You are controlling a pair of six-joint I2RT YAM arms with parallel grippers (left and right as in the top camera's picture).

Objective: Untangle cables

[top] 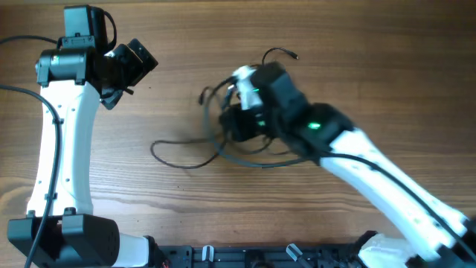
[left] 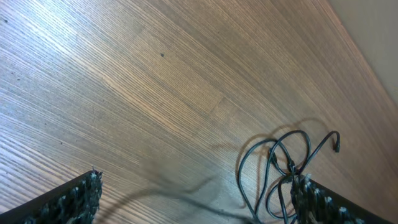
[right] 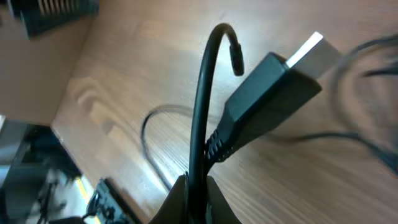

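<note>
Several thin black cables [left: 290,167] lie knotted on the counter [top: 349,45] directly beneath the right end effector [right: 194,186], which is clamped on one cord [right: 202,106] just below its metal-tipped plug [right: 273,93]. A loose tail [top: 178,164] is laid out from that end effector toward the left arm's side, its long axis roughly across the counter. The left end effector [left: 196,180] is held wide, well apart from the right end effector, so the right arm is judged nearer.

Overhead cam looks straight down at the whole table [top: 186,216]. Left wrist cam hangs back, slanting across it with the cables [left: 290,168] at lower right. Right wrist cam is super close on them, and overhead shows that tangle mid-frame.
</note>
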